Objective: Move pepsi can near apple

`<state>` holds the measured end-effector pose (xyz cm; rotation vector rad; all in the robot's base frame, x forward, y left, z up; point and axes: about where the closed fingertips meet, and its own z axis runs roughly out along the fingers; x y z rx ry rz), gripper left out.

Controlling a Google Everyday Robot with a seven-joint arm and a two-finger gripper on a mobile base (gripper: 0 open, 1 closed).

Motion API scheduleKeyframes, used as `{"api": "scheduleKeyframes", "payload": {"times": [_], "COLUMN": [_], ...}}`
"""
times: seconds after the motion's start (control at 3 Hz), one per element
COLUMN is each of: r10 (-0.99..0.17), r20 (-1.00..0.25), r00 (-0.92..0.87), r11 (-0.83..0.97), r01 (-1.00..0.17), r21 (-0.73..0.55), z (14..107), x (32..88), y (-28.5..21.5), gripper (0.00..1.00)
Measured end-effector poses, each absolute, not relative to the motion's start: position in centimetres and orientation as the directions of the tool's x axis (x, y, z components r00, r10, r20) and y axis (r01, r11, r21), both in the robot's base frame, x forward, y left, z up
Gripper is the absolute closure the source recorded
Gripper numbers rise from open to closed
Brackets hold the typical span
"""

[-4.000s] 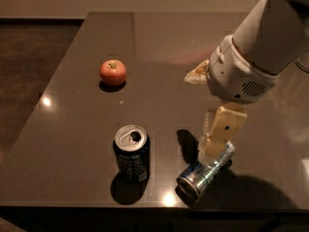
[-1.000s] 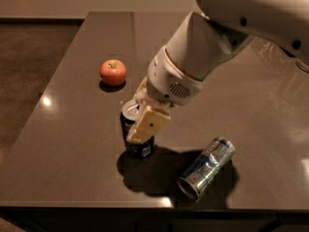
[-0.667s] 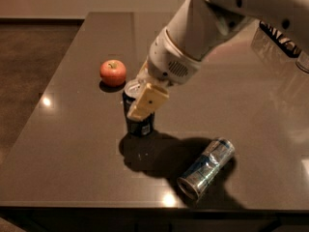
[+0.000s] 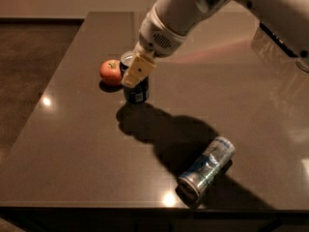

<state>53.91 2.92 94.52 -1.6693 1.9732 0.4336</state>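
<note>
The pepsi can (image 4: 135, 92) is dark navy with a silver top and stands upright, held off or just at the table surface, right next to the apple. The apple (image 4: 110, 72) is small and red-orange and sits on the dark table just left of the can. My gripper (image 4: 133, 70) comes down from the upper right and is shut on the pepsi can, with one cream finger (image 4: 137, 69) across the can's front. The far finger is hidden behind the can.
A slimmer silver-and-blue can (image 4: 206, 167) lies on its side near the table's front right. The dark glossy table (image 4: 72, 149) has its front edge close to that can and its left edge beside a brown floor.
My gripper has carried the pepsi can almost straight back across the table, from its place near the front to right beside the apple. The lying can has not moved.
</note>
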Motion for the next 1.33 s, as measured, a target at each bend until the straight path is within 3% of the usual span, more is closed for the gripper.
{"api": "scheduleKeyframes", "payload": {"times": [0.67,1.33], "r10": [-0.812,-0.806], "r20": [-0.558,-0.553], "r00": [-0.174,-0.214], "r11": [0.266,0.3], "r01": [-0.96,-0.951], "r21": [-0.088,-0.07], "z": [93.0,91.0], "x": [60.1,61.5], "y": [2.9,2.3], "gripper": [1.0,0.51]}}
